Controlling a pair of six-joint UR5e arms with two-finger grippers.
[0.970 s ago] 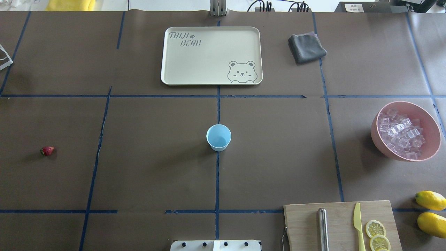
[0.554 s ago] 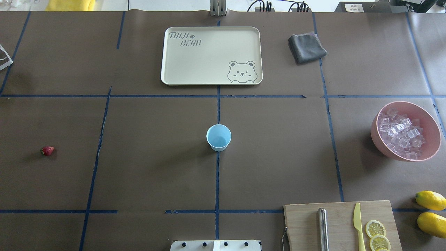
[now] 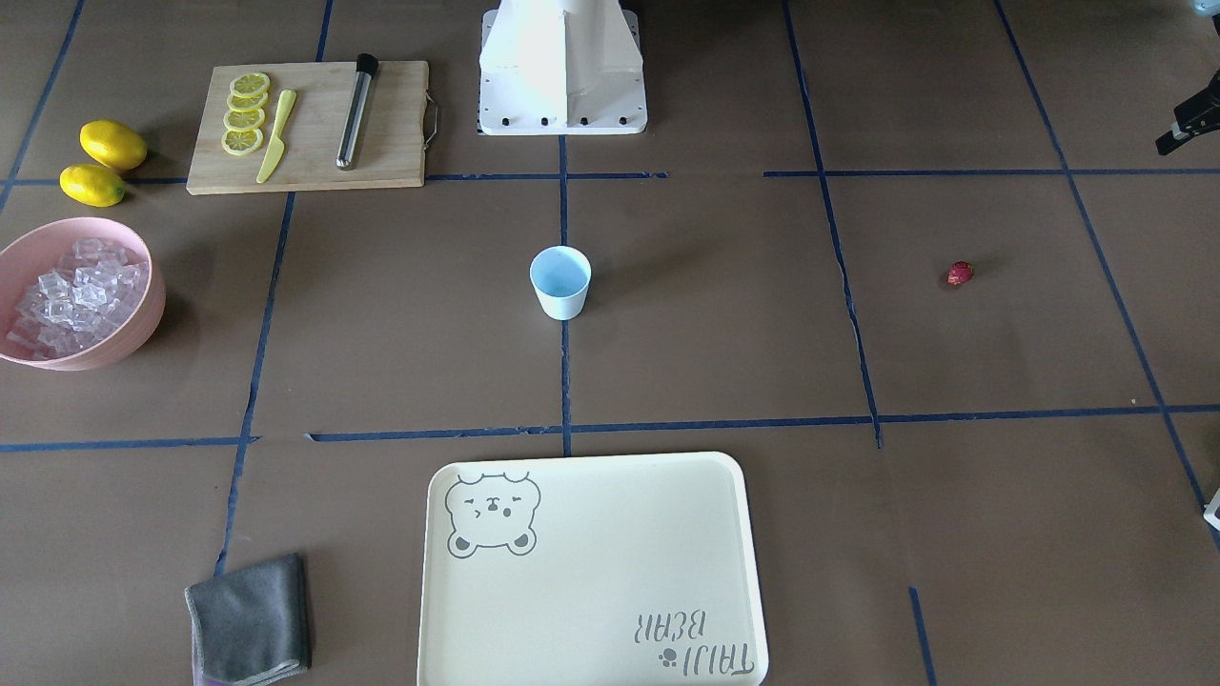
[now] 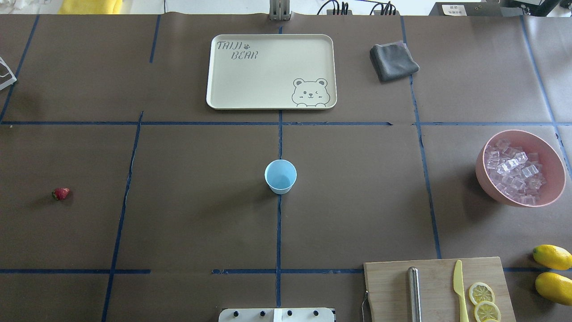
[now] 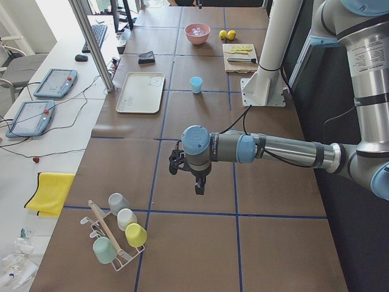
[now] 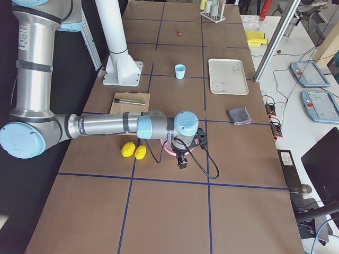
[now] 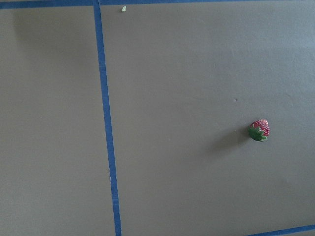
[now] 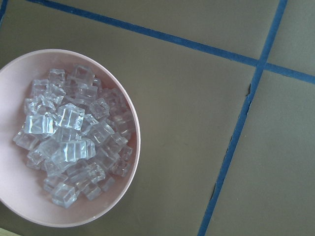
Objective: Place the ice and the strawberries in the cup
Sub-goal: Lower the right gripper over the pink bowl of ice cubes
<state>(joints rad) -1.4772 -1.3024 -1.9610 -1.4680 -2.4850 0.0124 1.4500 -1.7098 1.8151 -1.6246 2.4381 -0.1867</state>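
Ice [image 8: 69,142], a pile of clear cubes, fills the pink bowl [image 8: 136,132] near the right end of the surface [image 4: 187,214]. The right jaws, seen only in the side view at the tip of the right arm [image 6: 106,126], hang above this bowl; whether they are released or clenched cannot be told. The left jaws, at the tip of the left arm [image 5: 273,148], hang over bare surface near the left end, and their state likewise cannot be told. The left wrist view looks down on the strawberry [image 7: 259,130], which lies alone on its side, green top downward in that view, well away from the blue tape lines [image 7: 106,123]. The cup [image 4: 280,176] stands upright at the middle of the surface on a tape line, its light blue inside showing, well apart from both berry and bowl. A cream tray [image 4: 268,71] lies at the middle of the far edge, with a grey cloth [image 4: 393,61] just beside it toward the right end. A cutting board [image 4: 433,286] at the robot-side edge carries a metal rod [image 4: 414,293], a yellow knife [image 4: 459,286] and lemon slices [image 4: 481,293]. Two lemons [image 4: 552,256] lie at the adjoining right corner.
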